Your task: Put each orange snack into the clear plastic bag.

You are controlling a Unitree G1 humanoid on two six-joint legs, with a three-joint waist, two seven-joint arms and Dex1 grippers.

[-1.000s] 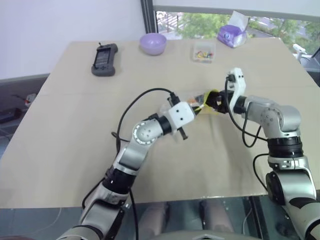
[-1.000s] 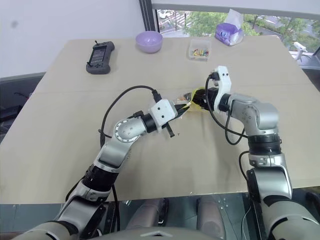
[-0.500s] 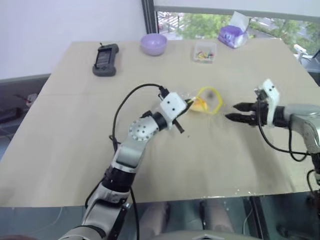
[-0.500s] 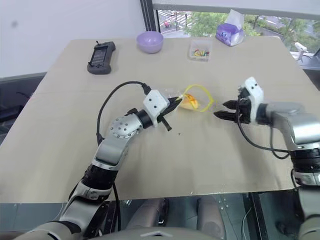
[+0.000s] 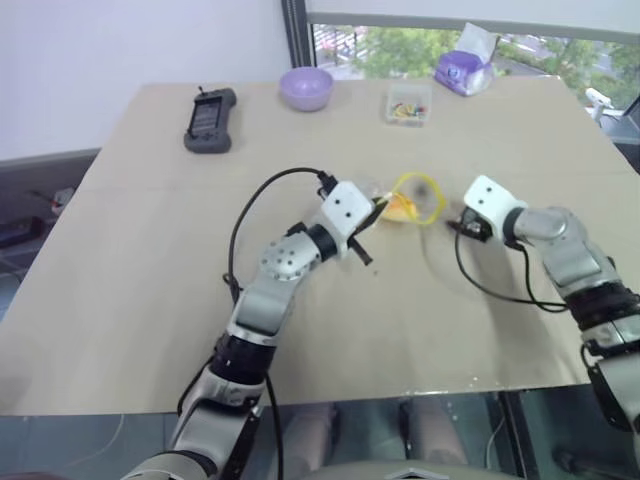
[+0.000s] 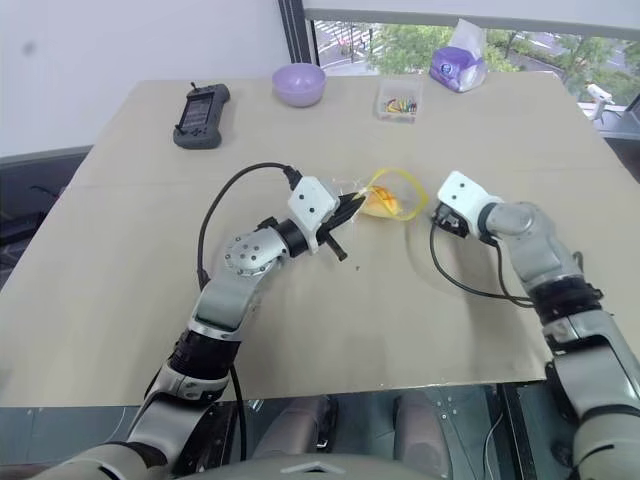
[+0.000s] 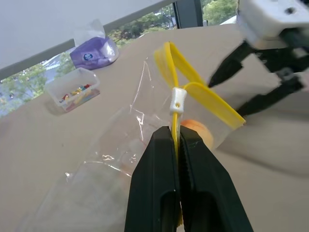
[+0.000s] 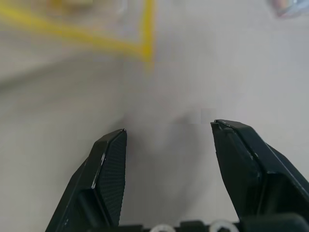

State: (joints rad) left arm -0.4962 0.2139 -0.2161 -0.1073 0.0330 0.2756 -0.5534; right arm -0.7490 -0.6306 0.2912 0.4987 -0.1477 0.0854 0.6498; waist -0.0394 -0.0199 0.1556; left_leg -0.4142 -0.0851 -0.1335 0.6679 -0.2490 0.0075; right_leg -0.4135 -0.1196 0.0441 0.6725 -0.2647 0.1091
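With the orange snack (image 7: 195,131) now inside the clear plastic bag (image 7: 140,145), pinched at its zip strip by the left gripper (image 7: 176,140), the right gripper (image 8: 169,133) has withdrawn, jaws wide and empty

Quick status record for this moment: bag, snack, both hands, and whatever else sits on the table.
clear plastic bag: on the table, mouth open, yellow zip strip looped up
orange snack: inside the bag
left hand: shut on the zip strip
right hand: open, empty, beside the bag's mouth
far edge of table: lilac bowl, black handheld device, small clear box, purple tissue pack
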